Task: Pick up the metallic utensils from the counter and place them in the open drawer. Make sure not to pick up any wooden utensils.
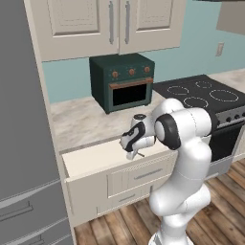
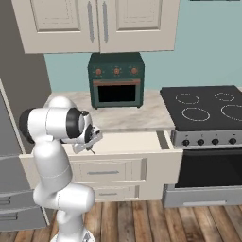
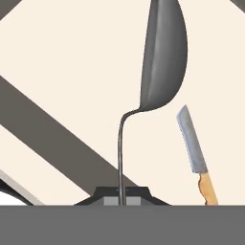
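My gripper (image 3: 122, 197) is shut on the thin handle of the all-grey metal spoon (image 3: 165, 57), whose bowl points away from the hand. Below it the knife (image 3: 193, 143), with a steel blade and orange-tan handle, lies flat on the cream floor of the open drawer (image 3: 62, 72). From the base, my gripper (image 1: 135, 149) (image 2: 90, 145) hangs over the open drawer (image 1: 88, 161) (image 2: 130, 142), just in front of the beige counter (image 1: 81, 119) (image 2: 125, 119). The spoon (image 1: 140, 154) shows as a small dark sliver under the hand. The wooden utensils are out of view.
A dark green toaster oven (image 1: 123, 81) (image 2: 116, 80) stands at the back of the counter. The black stove (image 1: 206, 93) (image 2: 208, 106) is to the right and the grey fridge (image 1: 24, 143) to the left. Upper cabinets (image 1: 110, 24) hang overhead.
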